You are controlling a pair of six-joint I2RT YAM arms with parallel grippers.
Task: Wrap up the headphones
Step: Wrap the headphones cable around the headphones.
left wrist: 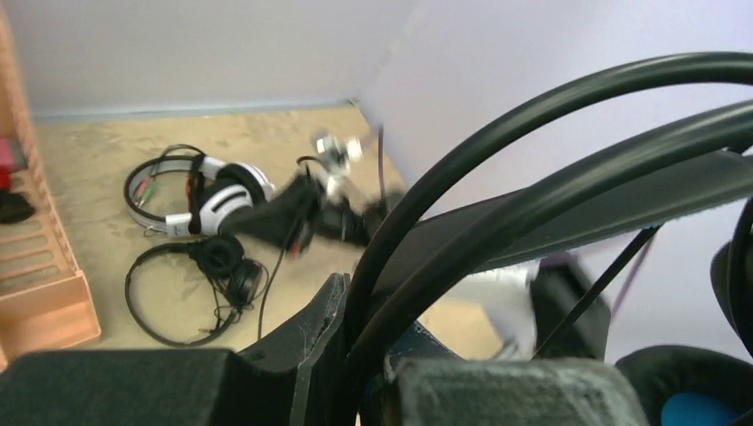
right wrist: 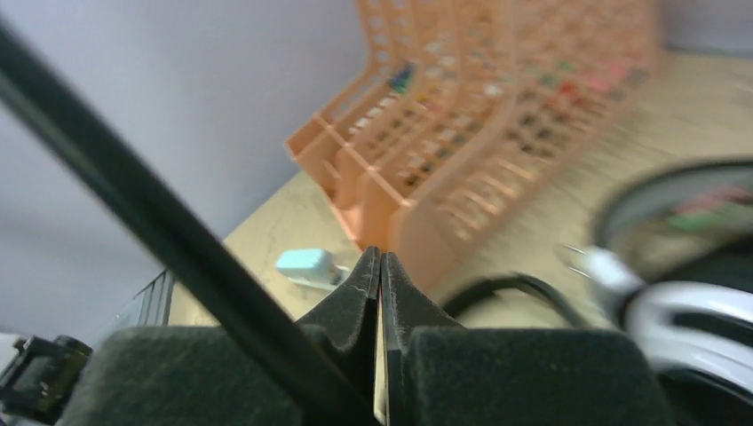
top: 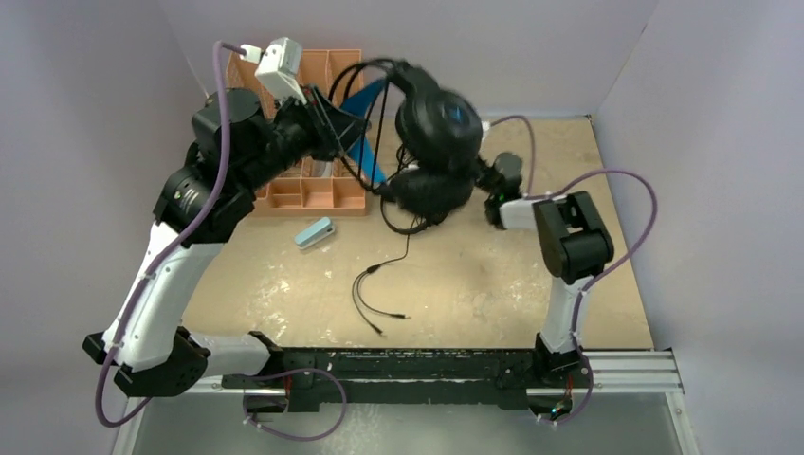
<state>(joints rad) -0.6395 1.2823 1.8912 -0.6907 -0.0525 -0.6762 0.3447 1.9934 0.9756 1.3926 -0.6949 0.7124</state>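
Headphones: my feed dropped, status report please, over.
Left end effector shut on blue-banded headset, aloft. Right end effector shut, black cable alongside. White headset, slim black headset on table.

The top camera looks down from behind the arms (top: 161,284), bases along the bottom edge. Each wrist camera peers close past its fingers (right wrist: 355,302); all share the orange tray (top: 313,196).

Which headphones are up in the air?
The big black pair with blue inside, held by the left gripper. The white pair and the thin black pair lie on the table.
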